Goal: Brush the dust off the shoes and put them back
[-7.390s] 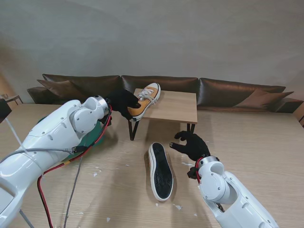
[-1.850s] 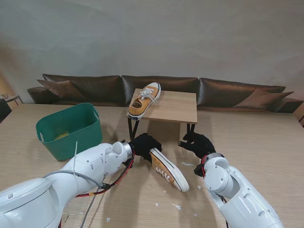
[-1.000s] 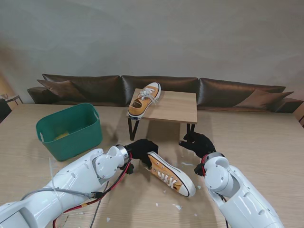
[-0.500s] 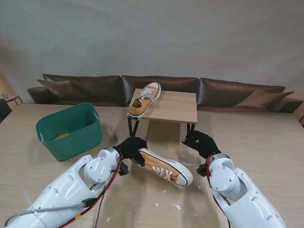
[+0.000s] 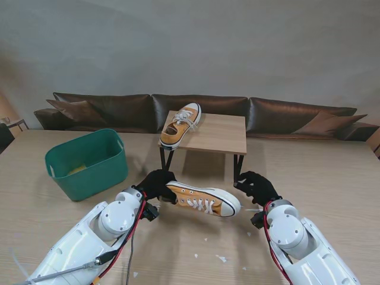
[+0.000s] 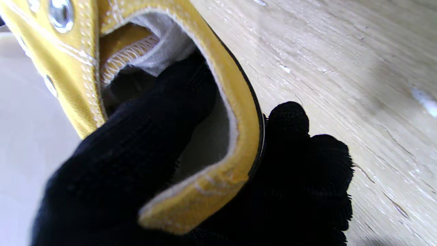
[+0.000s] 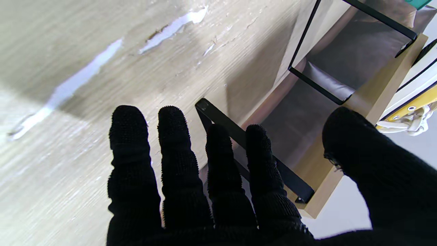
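My left hand [image 5: 155, 183] is shut on the heel of a yellow sneaker [image 5: 203, 199], holding it on its side above the table with its toe pointing right. In the left wrist view my gloved fingers [image 6: 150, 136] reach inside the heel collar of the sneaker [image 6: 235, 112]. A second yellow sneaker [image 5: 180, 125] rests on the small wooden stand [image 5: 217, 133] at the back. My right hand [image 5: 256, 185] hovers open just right of the held shoe's toe, by the stand's leg [image 7: 252, 150], with its fingers [image 7: 177, 160] spread and nothing in them.
A green bin [image 5: 87, 162] stands on the left of the table. White scraps [image 5: 221, 258] lie scattered on the wood nearer to me. A dark sofa [image 5: 285, 116] runs behind the table.
My left hand picked the second shoe off the table, turned it on its side and lifted it level. My right hand drifted slightly right and stayed open.
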Robot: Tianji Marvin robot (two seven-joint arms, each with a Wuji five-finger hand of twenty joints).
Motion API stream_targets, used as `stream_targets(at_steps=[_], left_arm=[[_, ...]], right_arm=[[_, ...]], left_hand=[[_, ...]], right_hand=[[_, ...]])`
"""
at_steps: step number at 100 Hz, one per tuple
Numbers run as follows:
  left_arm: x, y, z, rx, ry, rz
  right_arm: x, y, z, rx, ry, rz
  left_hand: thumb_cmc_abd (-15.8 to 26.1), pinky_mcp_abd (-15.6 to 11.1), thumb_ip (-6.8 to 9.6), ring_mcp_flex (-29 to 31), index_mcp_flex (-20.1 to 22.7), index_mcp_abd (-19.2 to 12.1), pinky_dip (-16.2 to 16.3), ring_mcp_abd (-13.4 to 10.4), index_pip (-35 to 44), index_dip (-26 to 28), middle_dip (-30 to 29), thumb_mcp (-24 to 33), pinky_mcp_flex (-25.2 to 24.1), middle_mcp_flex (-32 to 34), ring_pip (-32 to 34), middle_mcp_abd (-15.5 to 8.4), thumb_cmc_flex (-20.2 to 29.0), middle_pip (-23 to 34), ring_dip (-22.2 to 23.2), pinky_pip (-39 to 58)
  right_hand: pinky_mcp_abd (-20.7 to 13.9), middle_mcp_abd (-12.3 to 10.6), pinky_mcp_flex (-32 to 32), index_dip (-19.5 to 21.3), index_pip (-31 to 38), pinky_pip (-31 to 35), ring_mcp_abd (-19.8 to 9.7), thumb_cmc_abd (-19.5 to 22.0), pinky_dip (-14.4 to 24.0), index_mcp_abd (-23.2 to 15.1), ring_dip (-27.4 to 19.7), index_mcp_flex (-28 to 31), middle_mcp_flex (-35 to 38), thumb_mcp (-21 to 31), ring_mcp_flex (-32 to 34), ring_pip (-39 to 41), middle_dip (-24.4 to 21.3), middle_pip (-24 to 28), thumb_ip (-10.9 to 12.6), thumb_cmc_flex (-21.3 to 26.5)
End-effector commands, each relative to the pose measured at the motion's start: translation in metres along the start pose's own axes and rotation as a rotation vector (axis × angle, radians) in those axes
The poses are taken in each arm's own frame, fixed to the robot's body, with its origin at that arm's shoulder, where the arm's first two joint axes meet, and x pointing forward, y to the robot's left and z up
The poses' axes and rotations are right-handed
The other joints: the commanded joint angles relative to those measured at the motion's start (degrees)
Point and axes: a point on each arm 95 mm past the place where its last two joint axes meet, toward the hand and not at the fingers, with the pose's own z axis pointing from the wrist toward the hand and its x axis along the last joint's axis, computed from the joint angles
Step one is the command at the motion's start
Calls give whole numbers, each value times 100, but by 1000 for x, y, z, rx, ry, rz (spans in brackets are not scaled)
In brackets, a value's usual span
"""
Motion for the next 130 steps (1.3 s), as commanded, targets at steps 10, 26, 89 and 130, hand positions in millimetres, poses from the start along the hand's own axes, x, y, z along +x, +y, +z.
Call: stream_targets(at_steps=[10, 26, 89, 130], left_arm=[[15, -1, 3, 7, 31, -41], [15, -1, 1, 18, 23, -78], [17, 0, -11, 71, -8, -164], [24, 3, -14, 117, -51, -289]], right_arm=[[-4, -6, -6, 34, 22, -8], [-3, -3, -9, 40, 48, -11], [-6, 22, -29, 84, 154, 57], [-16, 11, -39, 172, 206, 151]], left_hand=[[369, -274, 15, 397, 439, -88, 10, -38, 1221, 347, 247, 248, 232, 553, 333, -228, 511, 614, 83, 186], [385, -267, 18, 392, 423, -75, 22, -25, 1227, 357, 254, 258, 215, 545, 329, -225, 518, 614, 84, 189], [394, -217, 17, 390, 380, -6, 76, 11, 1246, 395, 293, 261, 166, 534, 322, -196, 545, 625, 120, 222], [368, -173, 16, 395, 384, 50, 106, 40, 1258, 406, 307, 291, 157, 547, 347, -172, 558, 634, 148, 254]], right_hand=[[69, 47, -1664, -25, 84, -18, -22, -277, 137, -43, 66, -233, -138, 72, 38, 22, -27, 16, -14, -67], [59, 12, -1689, -44, 74, -39, -49, -415, 149, -57, 57, -260, -194, 62, -18, 12, -36, 8, -13, -110], [-5, -104, -1881, -167, -362, -277, -105, -522, 238, -300, 34, -400, -442, -743, -269, -164, 26, -129, -55, -198], [-143, -365, -2015, -81, -519, -868, -288, -1773, 562, -1128, 0, -893, -974, -146, -570, -390, 31, -164, -320, 590]])
